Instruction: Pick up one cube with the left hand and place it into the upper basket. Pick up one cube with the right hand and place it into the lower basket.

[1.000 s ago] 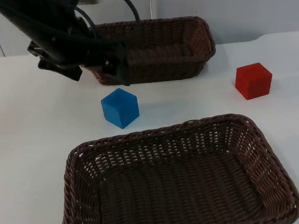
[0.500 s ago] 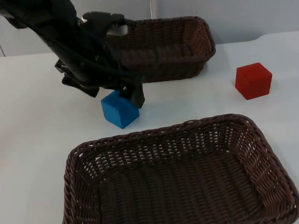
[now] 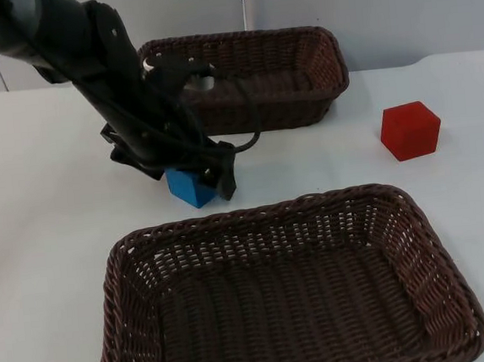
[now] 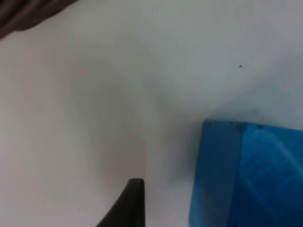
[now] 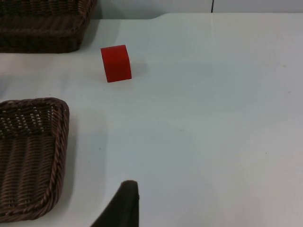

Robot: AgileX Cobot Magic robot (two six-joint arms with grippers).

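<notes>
1. Top view: left gripper (image 3: 198, 178) low over the blue cube (image 3: 190, 188), between the upper basket (image 3: 319, 98) and the lower basket (image 3: 439, 257); black arm slanting in from the upper left corner, covering much of the cube's top.
2. Same view, jaws: one dark finger (image 3: 225, 181) just beside the cube's right edge; the other hidden under the arm, so cannot tell from here whether spread around the cube or pinching it.
3. Left wrist view: blue cube (image 4: 248, 175) sitting on the white table (image 4: 94, 94), one black fingertip (image 4: 128, 205) standing clearly apart from the cube's near face, bare table between them; second fingertip out of frame, so grip state not settled, though no contact on the visible side.
4. Left wrist view again: dark strip of wicker at one edge, most likely a basket rim, too little visible to tell which.
5. Top view: red cube (image 3: 410, 131) on the table, well to the right of the blue cube, near the upper basket's right end and apart from both baskets.
6. Right wrist view: red cube (image 5: 116, 63) upright on the table, lower basket (image 5: 28, 156) corner and upper basket (image 5: 45, 28) both visible, one black fingertip (image 5: 124, 203) of the right gripper well apart from the cube; right arm waiting, jaw spacing impossible to tell.
7. Both baskets without any cube inside in the top view.
</notes>
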